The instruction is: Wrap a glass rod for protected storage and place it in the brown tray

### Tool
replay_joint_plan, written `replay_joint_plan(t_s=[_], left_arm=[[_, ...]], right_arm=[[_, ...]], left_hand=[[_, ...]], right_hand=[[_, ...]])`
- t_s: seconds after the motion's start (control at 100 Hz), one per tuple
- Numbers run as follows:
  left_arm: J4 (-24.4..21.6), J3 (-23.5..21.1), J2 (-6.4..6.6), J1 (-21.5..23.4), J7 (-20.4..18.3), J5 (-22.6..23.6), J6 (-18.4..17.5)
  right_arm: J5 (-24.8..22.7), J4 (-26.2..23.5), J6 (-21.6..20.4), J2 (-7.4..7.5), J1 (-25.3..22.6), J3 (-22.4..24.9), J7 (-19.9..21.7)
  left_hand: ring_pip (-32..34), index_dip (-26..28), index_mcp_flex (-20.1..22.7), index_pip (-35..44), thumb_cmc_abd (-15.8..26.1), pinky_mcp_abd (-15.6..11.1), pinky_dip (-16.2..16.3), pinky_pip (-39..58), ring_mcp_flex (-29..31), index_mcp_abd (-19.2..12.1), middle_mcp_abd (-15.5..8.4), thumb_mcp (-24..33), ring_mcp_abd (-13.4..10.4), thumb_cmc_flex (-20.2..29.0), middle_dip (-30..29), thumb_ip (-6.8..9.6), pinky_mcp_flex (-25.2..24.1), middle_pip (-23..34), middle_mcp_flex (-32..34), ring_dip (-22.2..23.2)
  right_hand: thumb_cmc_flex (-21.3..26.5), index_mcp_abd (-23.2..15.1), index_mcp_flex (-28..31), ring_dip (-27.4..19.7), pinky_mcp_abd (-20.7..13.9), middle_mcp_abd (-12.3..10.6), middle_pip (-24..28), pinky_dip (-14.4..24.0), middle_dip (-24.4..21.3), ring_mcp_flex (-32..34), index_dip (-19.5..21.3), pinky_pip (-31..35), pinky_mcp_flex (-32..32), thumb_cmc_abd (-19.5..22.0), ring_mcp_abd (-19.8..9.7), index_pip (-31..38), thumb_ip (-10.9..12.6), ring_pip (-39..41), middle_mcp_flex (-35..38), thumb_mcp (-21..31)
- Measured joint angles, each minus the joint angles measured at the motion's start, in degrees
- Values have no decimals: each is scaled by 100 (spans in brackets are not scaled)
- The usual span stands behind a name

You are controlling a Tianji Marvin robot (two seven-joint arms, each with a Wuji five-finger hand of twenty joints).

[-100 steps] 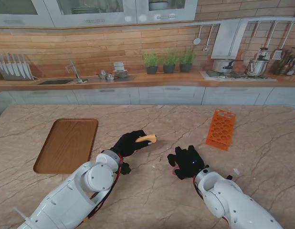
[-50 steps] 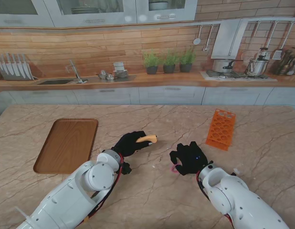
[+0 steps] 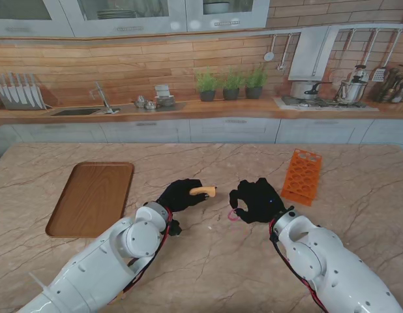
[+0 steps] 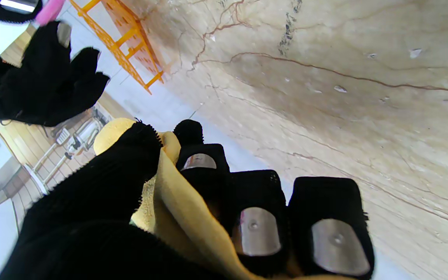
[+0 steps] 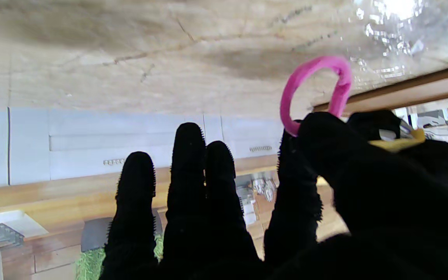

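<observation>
My left hand (image 3: 180, 195) is shut on a rolled yellow-orange cloth bundle (image 3: 203, 191) whose tip sticks out toward my right hand; the glass rod itself is hidden. In the left wrist view the cloth (image 4: 177, 202) is folded between thumb and fingers. My right hand (image 3: 257, 199) hovers just to the right of the bundle's tip, pinching a pink elastic ring (image 3: 233, 214) between thumb and forefinger. The ring (image 5: 317, 91) stands open in the right wrist view. The brown tray (image 3: 94, 197) lies at the left of the table with nothing in it.
An orange test-tube rack (image 3: 301, 176) lies on the marble table to the right of my right hand, also visible as the rack (image 4: 126, 42) in the left wrist view. A kitchen counter with sink, plants and stove runs along the back.
My right hand has lifted off the table with the pink ring and moved farther from me, toward the bundle's tip. My left hand has stayed nearly still.
</observation>
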Motion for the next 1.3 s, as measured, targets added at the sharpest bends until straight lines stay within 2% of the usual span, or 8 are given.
replay_joint_plan(t_s=[0.22, 0.53, 0.85, 1.04, 1.05, 1.09, 1.19, 1.3], left_arm=[[58, 113, -31, -80, 71, 141, 35], [109, 228, -43, -122, 132, 354, -23], [136, 255, -62, -148, 157, 251, -153], [227, 328, -96, -183, 241, 224, -253], [235, 333, -98, -186, 247, 227, -259], [263, 350, -105, -197, 265, 238, -282], [298, 370, -110, -212, 261, 276, -339], [337, 413, -99, -246, 234, 425, -426]], right_arm=[[424, -99, -173, -55, 149, 38, -26], [668, -5, -235, -116, 506, -155, -116], [793, 262, -171, -154, 793, -399, -114], [853, 425, -112, -178, 909, -509, -177], [854, 431, -108, -179, 913, -512, -181], [860, 452, -94, -185, 926, -520, -191], [864, 477, -60, -192, 941, -527, -195], [863, 481, -34, -196, 944, -529, -218]], left_hand=[[66, -32, 100, 4, -19, 27, 17, 1, 10, -5, -16, 51, -2, 0, -1, 0, 0, 106, 65, -49], [84, -156, 295, -60, -66, 42, 69, 3, 63, -13, -31, 51, -2, 0, -9, 3, 1, 108, 201, -65], [85, -156, 294, -98, -126, 48, 3, 3, 63, 5, -33, 55, -2, -13, -14, 12, 1, 109, 204, -125], [86, 234, 291, -521, -289, 35, -152, 3, 63, 210, -97, 341, -16, -1098, -8, 15, 1, 109, 204, -126], [86, 287, 291, -550, -290, 33, -156, 3, 63, 221, -99, 351, -18, -1172, -7, 67, 1, 109, 204, -126], [86, 361, 291, -625, -289, 27, -161, 3, 60, 259, -102, 336, -25, -1357, -7, 68, 1, 109, 193, -126], [86, 436, 287, -762, -537, -5, -230, 3, 50, 270, -136, 307, -52, -1681, 0, 71, 1, 109, 177, -126], [85, 516, 230, -836, -662, -67, -360, 3, 34, 270, -173, 354, -97, -1681, 54, 71, 1, 109, 116, -126]], right_hand=[[0, 28, 63, 0, 0, -28, -4, 0, 0, 0, -46, 0, 2, 0, 0, -9, -2, 0, 59, -12], [0, 39, 116, 0, 4, -52, -4, 0, 0, 6, -63, 0, 13, 0, 0, -16, -4, -2, 103, -57], [0, 81, 141, 0, 6, -54, -5, 0, 0, 62, -73, 0, 19, 0, 0, -20, -4, -15, 105, -58], [0, 89, 144, 0, 6, -54, -5, 0, 0, 67, -76, 0, 64, 0, 0, -70, -4, -16, 107, -58], [0, 89, 145, 0, 6, -54, -5, 0, 0, 68, -85, 0, 64, 0, 0, -71, -4, -16, 109, -58], [0, 90, 146, 0, 6, -54, -5, 0, 0, 69, -102, 0, 65, 0, 0, -71, -4, -16, 115, -58], [0, 92, 155, 0, 6, -54, -5, 0, 0, 70, -109, 0, 65, 0, 0, -73, -4, -16, 115, -58], [0, 93, 156, 0, 7, -55, -5, 0, 0, 71, -111, 0, 65, 0, 0, -73, -4, -16, 115, -58]])
